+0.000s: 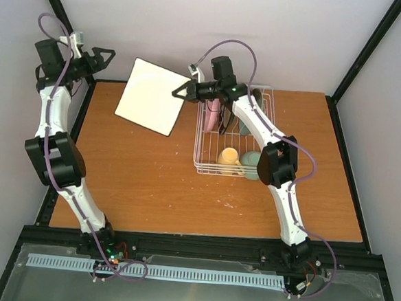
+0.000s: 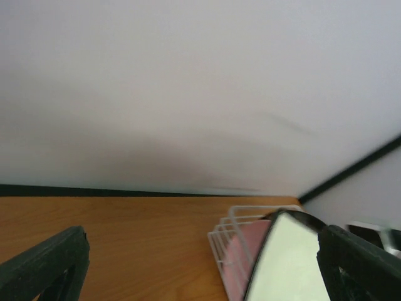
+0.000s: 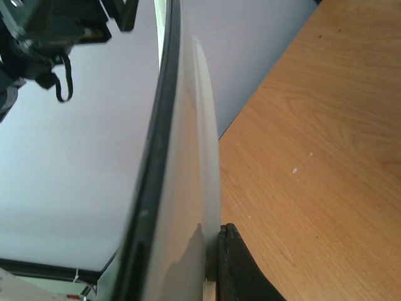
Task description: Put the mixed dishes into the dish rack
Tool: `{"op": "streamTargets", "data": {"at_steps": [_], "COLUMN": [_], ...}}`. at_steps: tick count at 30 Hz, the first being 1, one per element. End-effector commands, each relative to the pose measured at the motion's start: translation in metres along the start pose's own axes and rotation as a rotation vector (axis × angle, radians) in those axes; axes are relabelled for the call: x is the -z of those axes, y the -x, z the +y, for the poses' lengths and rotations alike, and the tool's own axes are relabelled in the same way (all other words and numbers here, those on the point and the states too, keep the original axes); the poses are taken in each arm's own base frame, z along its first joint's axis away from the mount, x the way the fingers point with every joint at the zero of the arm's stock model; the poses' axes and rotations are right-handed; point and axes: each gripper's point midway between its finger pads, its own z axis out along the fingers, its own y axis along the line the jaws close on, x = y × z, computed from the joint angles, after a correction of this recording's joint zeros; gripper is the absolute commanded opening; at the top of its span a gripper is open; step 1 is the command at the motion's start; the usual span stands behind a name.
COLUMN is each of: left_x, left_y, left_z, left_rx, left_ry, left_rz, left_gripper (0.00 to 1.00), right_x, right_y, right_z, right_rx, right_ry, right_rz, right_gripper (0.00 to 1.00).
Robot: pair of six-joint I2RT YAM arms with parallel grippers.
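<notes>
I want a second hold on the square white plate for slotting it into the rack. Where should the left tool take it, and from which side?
The right tool pinches the square plate at its right edge, tilted clear of the table. Probably best: the free left edge, opposite that grip, approached from the left with the open left tool straddling the thin rim.
</notes>
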Motion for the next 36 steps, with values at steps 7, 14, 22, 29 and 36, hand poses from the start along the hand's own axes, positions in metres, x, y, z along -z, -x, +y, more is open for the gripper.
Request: {"op": "streamTargets", "data": {"at_steps": [7, 14, 22, 29, 36], "left_x": [0.062, 0.079, 0.069, 0.056, 0.054], "left_y": [0.044, 0.033, 0.022, 0.021, 0.012], "left_z": [0.010, 0.051, 0.072, 0.080, 0.089], "left_rx": [-0.161, -0.158, -0.072, -0.057, -0.040], "left_ry": [0.446, 0.643, 0.591, 0.555, 0.561], "left_rz": [-0.254, -0.253, -0.232, -0.210, -0.188], "left_gripper": [1.00, 1.00, 1.00, 1.00, 1.00], "right_x": [0.116, 0.180, 0.278, 0.337, 0.395], "right_y": [0.098, 0.105, 0.099, 0.088, 0.067], "right_z": [0.152, 0.154, 0.147, 0.122, 0.107], "right_rx": [0.353, 0.381, 0.373, 0.318, 0.248], "right_ry": [0.014, -0.177, -0.432, -0.633, -0.930], "right_rz": [-0.343, -0.473, -0.642, -0.730, -0.901], "right_gripper": [0.03, 0.03, 0.03, 0.03, 0.03]}}
